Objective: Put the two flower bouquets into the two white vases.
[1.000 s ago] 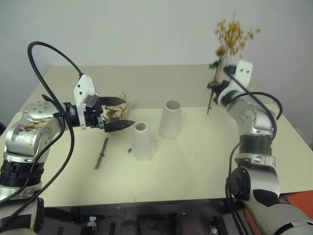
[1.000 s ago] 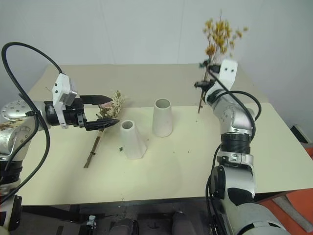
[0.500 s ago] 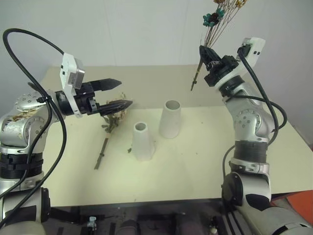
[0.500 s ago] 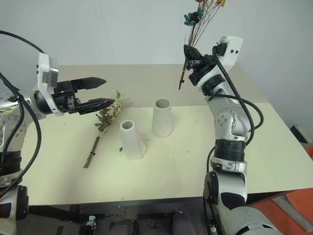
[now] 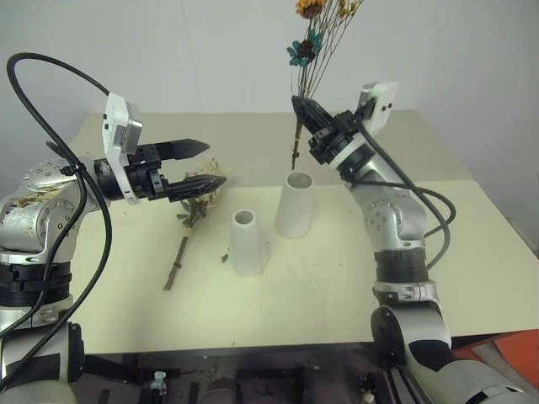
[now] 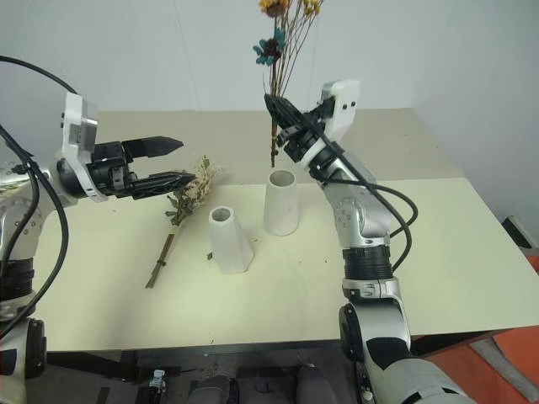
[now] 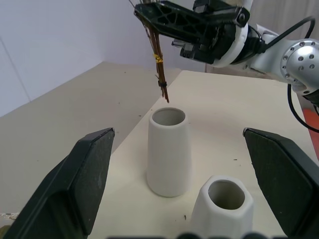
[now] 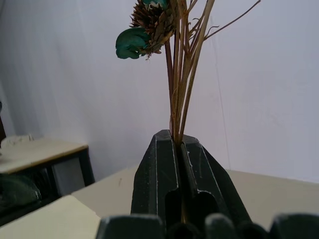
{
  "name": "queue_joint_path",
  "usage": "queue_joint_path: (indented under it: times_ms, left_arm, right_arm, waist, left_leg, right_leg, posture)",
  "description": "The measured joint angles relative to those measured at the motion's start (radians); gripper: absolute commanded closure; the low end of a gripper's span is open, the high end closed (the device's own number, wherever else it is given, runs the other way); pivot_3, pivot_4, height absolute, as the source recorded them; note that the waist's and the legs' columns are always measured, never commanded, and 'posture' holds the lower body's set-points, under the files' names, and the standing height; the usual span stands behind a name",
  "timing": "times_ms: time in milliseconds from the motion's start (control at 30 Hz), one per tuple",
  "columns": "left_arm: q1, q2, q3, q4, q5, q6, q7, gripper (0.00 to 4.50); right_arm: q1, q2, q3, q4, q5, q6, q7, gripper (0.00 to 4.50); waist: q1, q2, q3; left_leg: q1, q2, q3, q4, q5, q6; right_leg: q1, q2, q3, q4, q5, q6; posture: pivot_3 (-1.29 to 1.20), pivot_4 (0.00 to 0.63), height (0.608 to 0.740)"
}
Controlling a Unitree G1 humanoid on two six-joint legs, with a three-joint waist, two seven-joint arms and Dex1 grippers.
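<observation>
The right pincer [image 5: 305,112] pinched the dried bouquet [image 5: 313,52] upright, stem tips just above the tall vase [image 5: 294,204]. The left pincer [image 5: 209,164] hung spread above the leafy bouquet [image 5: 192,212] on the bench [image 5: 337,286].

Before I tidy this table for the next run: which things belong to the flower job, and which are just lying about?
Part of the job:
- dried bouquet, clamped in the right end effector
- fuller bouquet, lying on the table
- taller vase
- shorter vase
- left end effector, open

Just lying about:
- small leaf scrap beside the shorter vase
</observation>
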Motion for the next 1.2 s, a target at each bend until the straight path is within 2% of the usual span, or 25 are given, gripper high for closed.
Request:
queue_joint_path:
  times_ms: [200, 767, 800, 833, 1200]
  left_arm:
    - [0.009, 0.006, -0.001, -0.006, 0.001, 0.002, -0.003, 0.00]
    - [0.031, 0.023, -0.010, -0.031, 0.008, 0.021, -0.003, 0.00]
    - [0.031, 0.023, -0.010, -0.032, 0.008, 0.021, -0.003, 0.00]
    - [0.031, 0.023, -0.010, -0.032, 0.008, 0.022, -0.003, 0.00]
    - [0.031, 0.023, -0.010, -0.032, 0.008, 0.023, -0.003, 0.00]
  right_arm:
    - [0.050, -0.002, 0.040, 0.042, -0.063, -0.108, 0.031, 4.47]
    - [0.121, 0.001, 0.093, 0.115, -0.151, -0.267, 0.051, 4.47]
    - [0.129, 0.002, 0.096, 0.115, -0.158, -0.276, 0.050, 3.91]
    - [0.138, 0.005, 0.097, 0.115, -0.161, -0.280, 0.050, 3.77]
    - [0.219, 0.000, 0.099, 0.021, -0.154, -0.295, 0.030, 0.12]
  waist:
    - [-0.001, 0.000, 0.000]
    - [-0.001, 0.000, 0.000]
    - [-0.001, 0.000, 0.000]
    - [-0.001, 0.000, 0.000]
    - [0.000, 0.000, 0.000]
  left_leg:
    - [0.000, 0.000, 0.000, 0.000, 0.000, 0.000]
    - [0.000, 0.000, 0.000, 0.000, 0.000, 0.000]
    - [0.000, 0.000, 0.000, 0.000, 0.000, 0.000]
    - [0.000, 0.000, 0.000, 0.000, 0.000, 0.000]
    - [0.000, 0.000, 0.000, 0.000, 0.000, 0.000]
  right_leg:
    - [0.000, 0.000, 0.000, 0.000, 0.000, 0.000]
    - [0.000, 0.000, 0.000, 0.000, 0.000, 0.000]
    - [0.000, 0.000, 0.000, 0.000, 0.000, 0.000]
    - [0.000, 0.000, 0.000, 0.000, 0.000, 0.000]
    - [0.000, 0.000, 0.000, 0.000, 0.000, 0.000]
  posture:
    - [0.00, 0.150, 0.740]
    - [0.00, 0.150, 0.740]
    - [0.00, 0.150, 0.740]
    - [0.00, 0.150, 0.740]
    - [0.00, 0.150, 0.740]
